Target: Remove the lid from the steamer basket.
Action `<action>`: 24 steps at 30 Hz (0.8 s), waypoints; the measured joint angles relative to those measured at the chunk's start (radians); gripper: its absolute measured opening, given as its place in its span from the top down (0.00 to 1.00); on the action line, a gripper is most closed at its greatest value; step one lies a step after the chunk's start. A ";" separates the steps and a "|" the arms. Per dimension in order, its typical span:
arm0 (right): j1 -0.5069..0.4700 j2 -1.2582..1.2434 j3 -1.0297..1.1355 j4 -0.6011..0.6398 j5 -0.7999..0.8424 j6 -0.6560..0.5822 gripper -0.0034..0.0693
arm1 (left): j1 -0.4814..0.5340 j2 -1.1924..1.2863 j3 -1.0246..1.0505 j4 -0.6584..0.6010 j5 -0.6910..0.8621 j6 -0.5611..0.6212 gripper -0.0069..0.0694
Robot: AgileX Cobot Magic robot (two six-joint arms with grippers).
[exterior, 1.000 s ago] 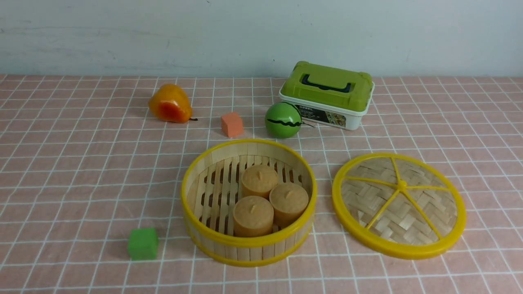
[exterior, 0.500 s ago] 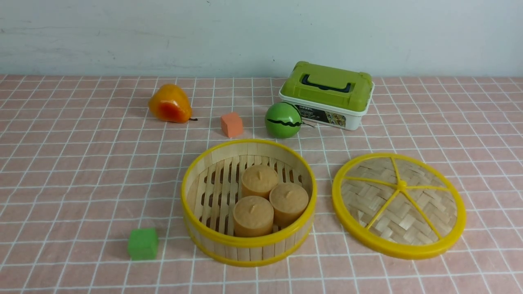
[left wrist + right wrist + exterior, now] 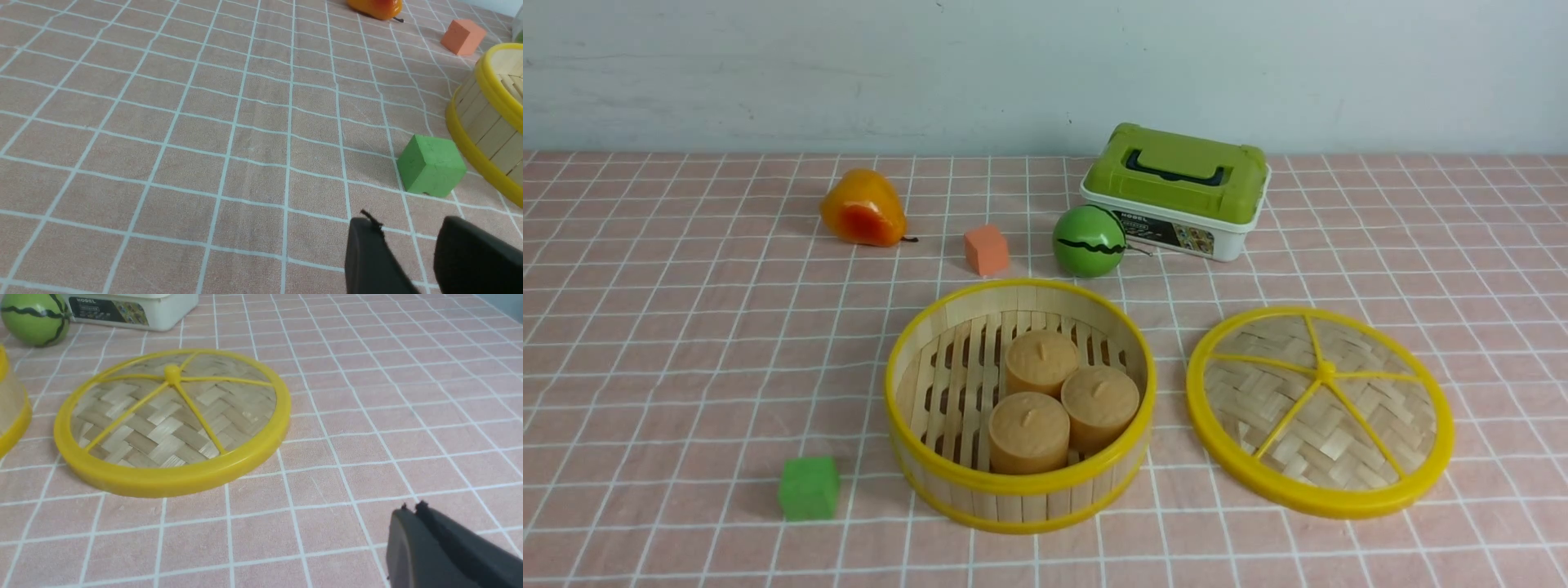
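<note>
Two grippers: left gripper point(image 3: 406, 222) parted, right gripper point(image 3: 412, 506) pinched empty; lid point(image 3: 1320, 412) flat, right of steamer basket point(image 3: 1021, 502). Looks done, don't nudge it.

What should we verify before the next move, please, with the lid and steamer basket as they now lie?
1. Woven bamboo lid with yellow rim off the round bamboo-slat steamer basket: ok, flat on the pink checked cloth to the basket's right, apart.
2. Three tan cylinders upright inside the basket: ok.
3. Left tool empty: ok, fingers apart.
4. Right tool empty: ok, fingers together.
5. Green foam cube apart from left tool: ok.
6. Tools' height above the cloth: cannot tell.
</note>
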 joint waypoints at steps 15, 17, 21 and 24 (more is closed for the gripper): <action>0.054 0.000 -0.005 -0.026 0.036 0.001 0.99 | 0.000 0.000 0.000 0.000 0.000 0.000 0.60; 0.054 0.000 -0.005 -0.026 0.036 0.001 0.99 | 0.000 0.000 0.000 0.000 0.000 0.000 0.60; 0.054 0.000 -0.005 -0.026 0.037 0.001 0.98 | 0.000 0.000 0.000 0.000 0.000 0.000 0.60; 0.054 0.000 -0.005 -0.026 0.037 0.001 0.98 | 0.000 0.000 0.000 0.000 0.000 0.000 0.60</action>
